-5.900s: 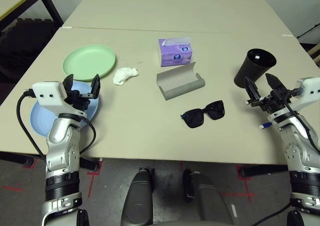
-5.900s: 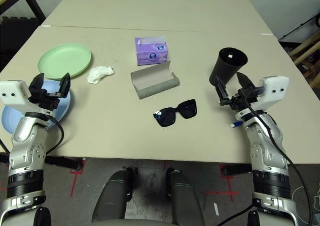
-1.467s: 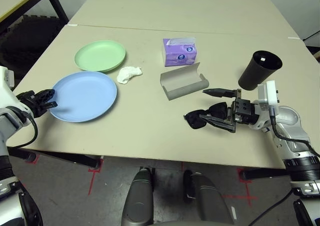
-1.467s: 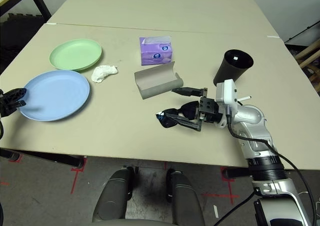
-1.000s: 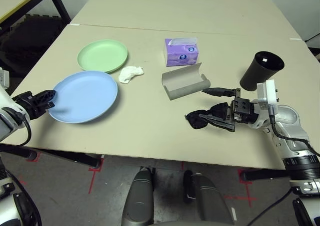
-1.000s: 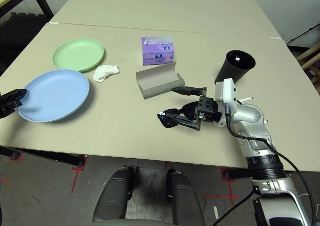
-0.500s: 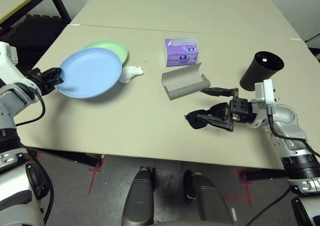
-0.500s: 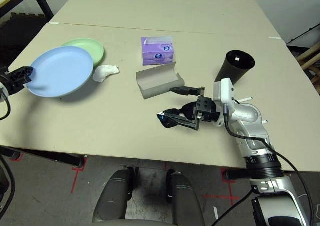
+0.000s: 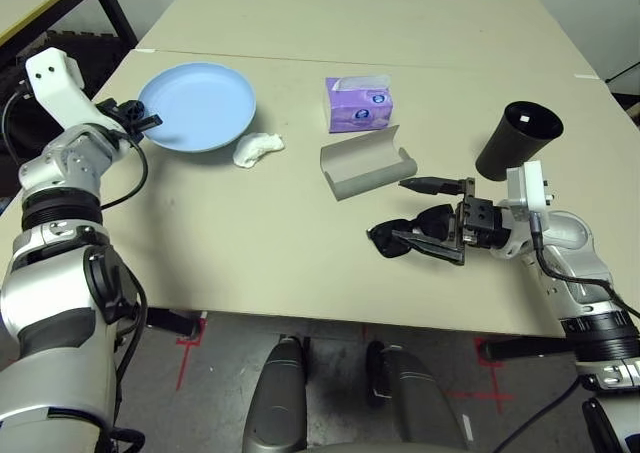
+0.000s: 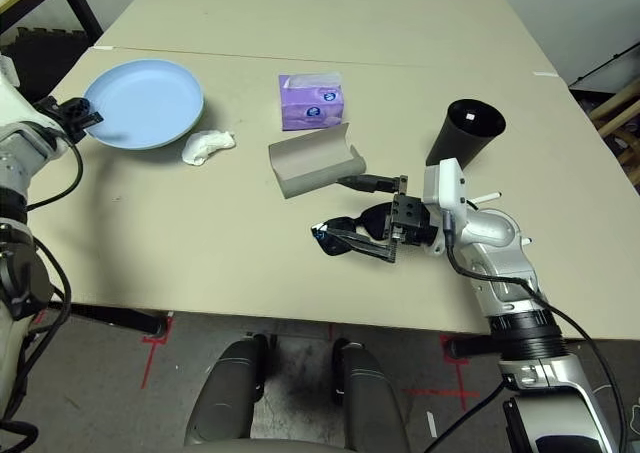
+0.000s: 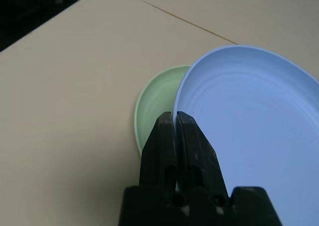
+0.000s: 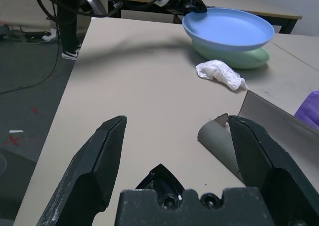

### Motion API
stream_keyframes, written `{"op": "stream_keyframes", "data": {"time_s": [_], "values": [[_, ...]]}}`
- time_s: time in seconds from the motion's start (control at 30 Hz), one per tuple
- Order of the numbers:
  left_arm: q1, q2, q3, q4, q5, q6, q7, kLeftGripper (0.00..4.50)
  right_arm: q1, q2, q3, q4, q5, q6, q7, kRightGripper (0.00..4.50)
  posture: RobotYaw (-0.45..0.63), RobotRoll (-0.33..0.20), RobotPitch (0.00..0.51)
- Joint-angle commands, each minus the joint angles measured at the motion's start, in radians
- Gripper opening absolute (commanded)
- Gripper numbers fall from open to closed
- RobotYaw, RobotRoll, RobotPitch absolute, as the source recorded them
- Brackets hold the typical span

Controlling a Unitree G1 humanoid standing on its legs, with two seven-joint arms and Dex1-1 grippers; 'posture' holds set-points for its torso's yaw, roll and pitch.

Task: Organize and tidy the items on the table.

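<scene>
My left gripper (image 9: pixel 137 123) is shut on the near-left rim of the light blue plate (image 9: pixel 197 106). The plate is over the pale green plate (image 11: pixel 154 106) and hides most of it. A crumpled white tissue (image 9: pixel 257 148) lies just right of the plates. My right gripper (image 9: pixel 402 211) is open and low over the table, one finger on each side of the black sunglasses (image 9: pixel 412 229). The grey glasses case (image 9: pixel 365 163) lies open behind them. Farther back is the purple tissue box (image 9: pixel 355 105). The black cup (image 9: pixel 520 140) stands at the right, with a white pen (image 10: pixel 487 197) beside it.
The beige table (image 9: pixel 250 243) has bare surface across its front and left middle. A seam (image 9: pixel 450 66) crosses it behind the tissue box. A dark table leg (image 9: pixel 110 13) and floor cables show at the far left.
My left arm has carried the blue plate back, from in front of the green plate to over it. The right gripper has stayed open at the sunglasses.
</scene>
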State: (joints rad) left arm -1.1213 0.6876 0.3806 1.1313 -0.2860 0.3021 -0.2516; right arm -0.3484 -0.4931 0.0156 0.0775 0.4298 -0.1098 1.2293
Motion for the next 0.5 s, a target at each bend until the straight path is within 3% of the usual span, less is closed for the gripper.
{"op": "stream_keyframes", "data": {"time_s": [0.03,0.37,0.5], "values": [[-0.034,-0.002,-0.003,0.058,0.024,-0.057,0.027,0.04,0.017,-0.006,0.000,-0.024,0.003,0.006,-0.007,4.50,0.17,0.000,0.171],[-0.055,-0.012,-0.007,0.099,0.051,-0.128,0.054,0.04,0.019,-0.007,0.002,-0.027,0.003,0.007,-0.013,4.50,0.18,0.000,0.174],[-0.053,-0.017,-0.014,0.105,0.064,-0.156,0.063,1.15,0.021,-0.006,0.002,-0.029,0.004,0.007,-0.014,4.50,0.18,0.000,0.174]]}}
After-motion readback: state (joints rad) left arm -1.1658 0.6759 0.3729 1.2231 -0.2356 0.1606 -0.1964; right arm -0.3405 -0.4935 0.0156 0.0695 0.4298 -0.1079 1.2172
